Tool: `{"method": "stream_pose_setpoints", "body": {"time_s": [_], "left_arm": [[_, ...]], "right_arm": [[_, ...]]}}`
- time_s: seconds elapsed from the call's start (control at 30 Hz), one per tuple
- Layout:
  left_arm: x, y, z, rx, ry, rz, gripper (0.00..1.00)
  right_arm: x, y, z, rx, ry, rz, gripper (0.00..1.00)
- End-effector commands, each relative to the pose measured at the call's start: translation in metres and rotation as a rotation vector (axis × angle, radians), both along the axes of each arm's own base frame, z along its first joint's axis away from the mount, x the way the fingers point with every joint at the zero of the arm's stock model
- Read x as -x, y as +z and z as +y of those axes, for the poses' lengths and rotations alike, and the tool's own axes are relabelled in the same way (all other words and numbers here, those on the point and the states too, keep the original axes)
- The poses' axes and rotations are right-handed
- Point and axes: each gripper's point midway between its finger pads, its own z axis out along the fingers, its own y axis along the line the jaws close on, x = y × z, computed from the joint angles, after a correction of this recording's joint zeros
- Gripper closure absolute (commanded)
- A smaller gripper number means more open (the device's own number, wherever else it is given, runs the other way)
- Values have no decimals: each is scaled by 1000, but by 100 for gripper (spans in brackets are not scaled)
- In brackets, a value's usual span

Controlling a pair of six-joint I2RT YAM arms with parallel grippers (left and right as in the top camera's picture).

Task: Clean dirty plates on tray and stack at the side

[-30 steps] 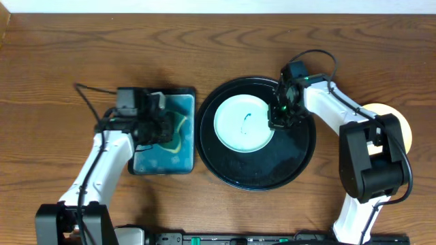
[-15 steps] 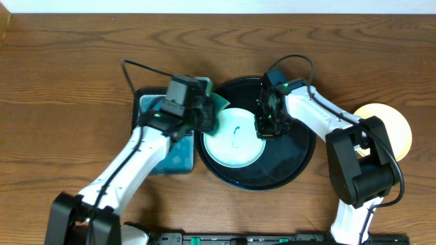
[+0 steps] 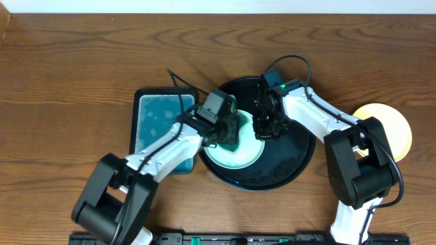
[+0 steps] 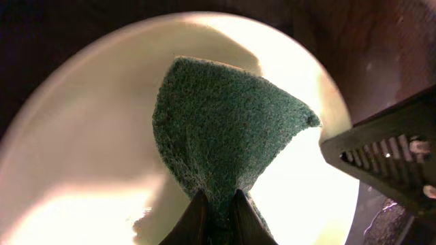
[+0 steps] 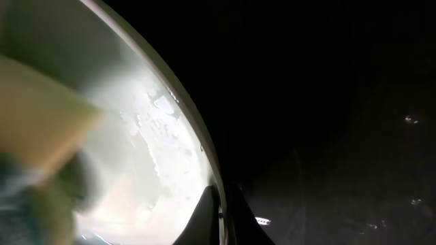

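Left hand (image 3: pixel 228 132) grips the green sponge (image 4: pixel 225 129) against the mint plate (image 3: pixel 238 158) inside the tray (image 3: pixel 289 167), right hand (image 3: pixel 264 129) pinches the plate's rim (right edge); recommend firm overlapping strokes with the rim held steady

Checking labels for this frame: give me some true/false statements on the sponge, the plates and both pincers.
1. The left pincer grips a green sponge over the pale plate. True.
2. The right pincer is open and clear of that plate. False: it is shut on the plate's rim.
3. The sponge is in the basin of blue water. False: it is over the plate, which lies in the black tray.
4. A yellow plate lies on the table to the right of the tray. True.
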Motion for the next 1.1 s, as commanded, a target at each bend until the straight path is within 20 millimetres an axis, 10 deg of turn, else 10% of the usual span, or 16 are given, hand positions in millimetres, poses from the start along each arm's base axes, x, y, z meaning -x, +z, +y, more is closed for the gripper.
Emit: {"method": "stream_pose_setpoints", "body": {"time_s": [0.0, 0.47, 1.07], "left_arm": [[2, -1, -11, -1, -5, 5, 92], [21, -22, 1, -92, 108, 85, 93], [-20, -19, 64, -281, 427, -68, 92]], "right_arm": [[13, -11, 0, 41, 29, 31, 99], [13, -11, 0, 41, 29, 31, 99], [14, -11, -1, 42, 29, 32, 99]]}}
